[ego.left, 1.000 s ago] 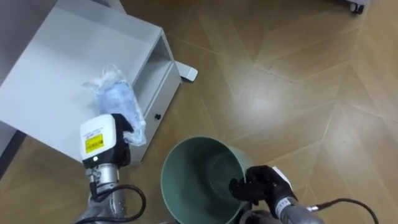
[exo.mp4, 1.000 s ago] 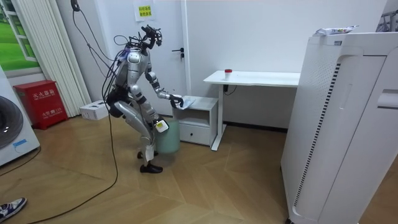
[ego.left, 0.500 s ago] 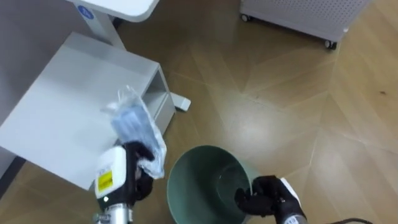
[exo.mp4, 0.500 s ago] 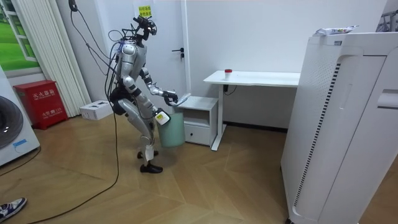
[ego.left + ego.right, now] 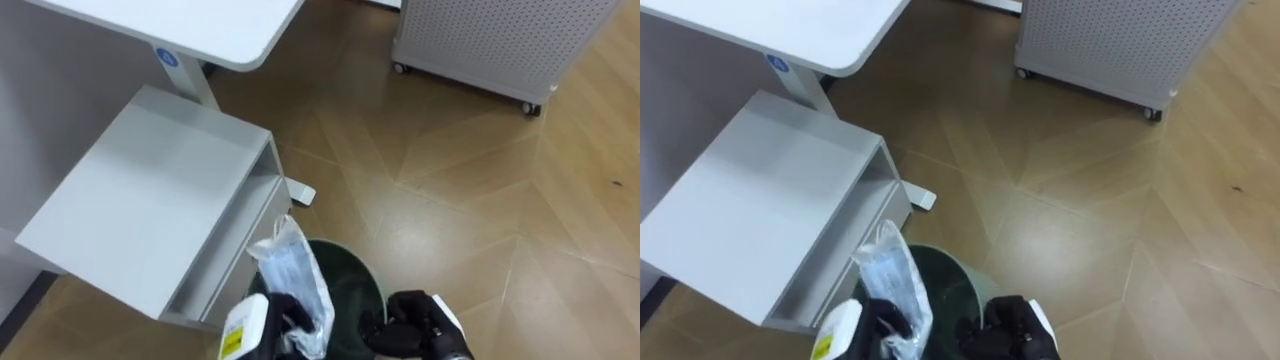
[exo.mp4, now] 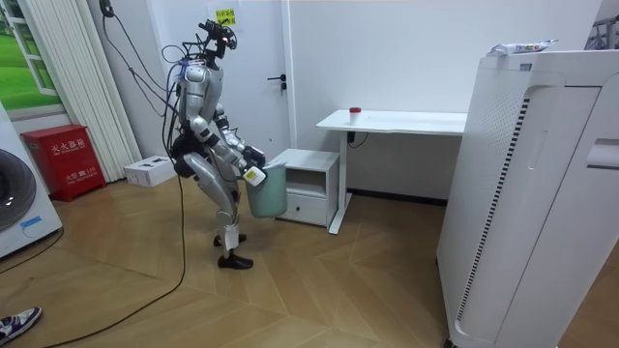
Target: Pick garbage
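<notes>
The garbage is a crumpled clear plastic bag [image 5: 293, 283] with something pale blue inside. My left hand [image 5: 285, 313] is shut on its lower end and holds it upright over the near-left rim of the green bin [image 5: 355, 290]. My right hand [image 5: 415, 325] is curled round the bin's right rim. In the room view I stand beside the low white cabinet [image 6: 311, 184] with the bin [image 6: 267, 193] held up off the floor in front of me.
The low white cabinet [image 5: 150, 200] stands to my left, its top bare, under the edge of a white desk [image 5: 200, 25]. A white perforated unit on castors [image 5: 490, 40] is ahead on the wood floor. A large white appliance [image 6: 542, 193] stands at the room view's right.
The bag has come off the cabinet top and moved right, over the bin. I have straightened up with the bin raised, and the eye view has shifted forward.
</notes>
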